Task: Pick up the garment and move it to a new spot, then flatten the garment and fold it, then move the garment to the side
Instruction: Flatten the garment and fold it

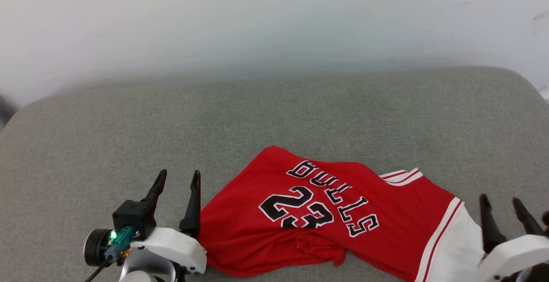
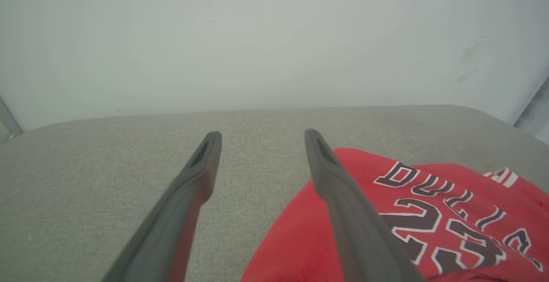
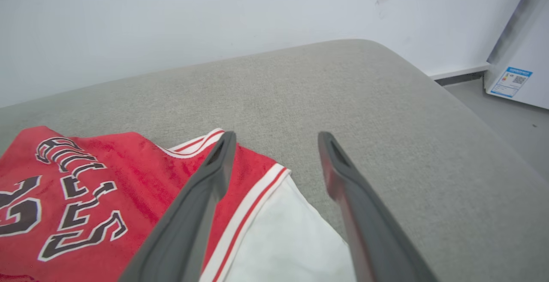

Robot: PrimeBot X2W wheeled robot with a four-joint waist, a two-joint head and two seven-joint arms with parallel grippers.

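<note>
The garment (image 1: 326, 213), a red jersey with black white-outlined letters, the number 23 and a white sleeve, lies rumpled near the front of the grey cushion (image 1: 274, 115). My left gripper (image 1: 178, 179) stands open just left of the garment's red edge, with nothing between its fingers. In the left wrist view the left gripper (image 2: 259, 138) is open and the garment (image 2: 429, 213) lies under its right finger. My right gripper (image 1: 502, 202) stands open at the garment's white sleeve end. In the right wrist view the right gripper (image 3: 276, 140) is open above the white sleeve (image 3: 283, 239), holding nothing.
A pale wall (image 1: 274, 20) rises behind the cushion. The cushion's rounded right edge (image 3: 472, 119) drops to a grey floor, where a white appliance (image 3: 519, 67) with a label stands. Bare cushion stretches left of and behind the garment.
</note>
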